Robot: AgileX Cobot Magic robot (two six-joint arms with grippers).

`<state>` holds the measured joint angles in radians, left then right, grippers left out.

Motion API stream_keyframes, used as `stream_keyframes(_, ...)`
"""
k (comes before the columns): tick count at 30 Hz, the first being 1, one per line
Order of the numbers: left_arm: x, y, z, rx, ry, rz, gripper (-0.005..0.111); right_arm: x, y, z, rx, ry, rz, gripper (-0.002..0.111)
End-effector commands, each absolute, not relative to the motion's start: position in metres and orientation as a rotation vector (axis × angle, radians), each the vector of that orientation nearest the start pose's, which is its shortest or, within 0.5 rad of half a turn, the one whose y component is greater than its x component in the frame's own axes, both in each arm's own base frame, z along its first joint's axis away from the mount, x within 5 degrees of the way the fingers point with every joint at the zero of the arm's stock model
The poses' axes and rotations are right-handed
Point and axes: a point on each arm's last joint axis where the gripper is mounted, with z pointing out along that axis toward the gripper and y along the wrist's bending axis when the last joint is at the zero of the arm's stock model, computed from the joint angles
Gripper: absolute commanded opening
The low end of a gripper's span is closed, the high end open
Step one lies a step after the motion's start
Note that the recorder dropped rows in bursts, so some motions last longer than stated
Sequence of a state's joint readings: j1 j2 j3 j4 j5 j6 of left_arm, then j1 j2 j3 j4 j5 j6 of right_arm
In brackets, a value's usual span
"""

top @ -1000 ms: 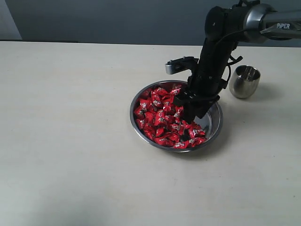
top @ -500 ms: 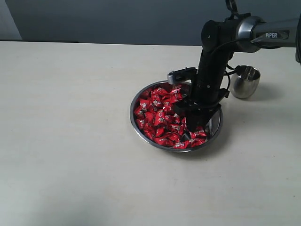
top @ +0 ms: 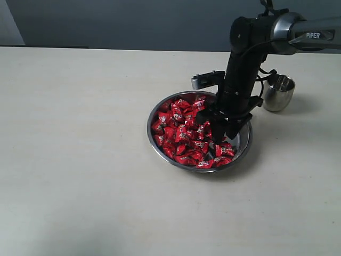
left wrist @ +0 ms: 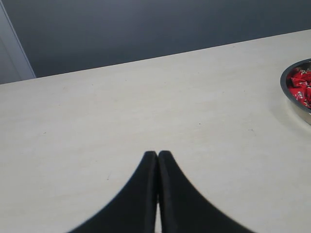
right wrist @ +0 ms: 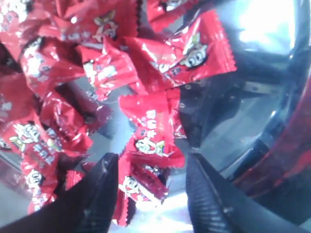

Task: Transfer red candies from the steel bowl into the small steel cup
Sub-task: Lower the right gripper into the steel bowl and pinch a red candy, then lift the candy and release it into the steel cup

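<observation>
A wide, shallow, shiny steel bowl (top: 153, 128) is set near the middle of a pale beige table (top: 80, 160). It is heaped with many small red-wrapped candies (top: 181, 133) with twisted ends and white-and-dark marks. Most of the pile is packed toward the bowl's left and middle, and bare steel is exposed along the right inner wall.

A small rounded brushed steel cup (top: 278, 92) is stood upright on the table. It is placed to the right of the bowl and farther back, near it but apart.

The black right arm (top: 242, 69) is angled down into the bowl. The right gripper (top: 224, 140) is lowered among the candies at the right side of the pile. In the right wrist view, the right gripper (right wrist: 150, 162) is shown with its ribbed black fingers (right wrist: 104, 194) spread apart. A couple of red candies (right wrist: 148, 126) are framed between the fingers, lying on the bowl's (right wrist: 243, 111) bare steel. No clamping on a wrapper is seen.

In the left wrist view, the left gripper (left wrist: 157, 154) is held above bare table (left wrist: 146, 97), with both black fingers pressed together and nothing between them. Only an edge of the bowl (left wrist: 285, 92) with a few candies (left wrist: 300, 83) is caught at that picture's border, well apart from the left gripper.
</observation>
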<state>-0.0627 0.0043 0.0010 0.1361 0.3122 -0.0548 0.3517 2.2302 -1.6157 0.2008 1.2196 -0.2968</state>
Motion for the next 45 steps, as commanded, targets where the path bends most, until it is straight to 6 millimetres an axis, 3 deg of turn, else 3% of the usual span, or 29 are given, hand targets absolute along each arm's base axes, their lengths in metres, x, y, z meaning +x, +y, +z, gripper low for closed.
stream_keyframes(1,0.054,0.000,0.186,0.098,1.787,0.034,0.000,0.385,0.159,0.123,-0.916,3.190,0.290,0.043)
stream_keyframes(18,0.054,0.000,0.186,0.098,1.787,0.034,0.000,0.391,0.161,0.114,-0.894,3.142,0.298,0.041)
stream_keyframes(26,0.054,0.000,0.186,0.098,1.787,0.034,0.000,0.391,0.161,0.114,-0.895,3.140,0.295,-0.001)
stream_keyframes(45,0.054,0.000,0.186,0.098,1.787,0.034,0.000,0.392,0.158,0.151,-0.919,3.043,0.242,-0.001)
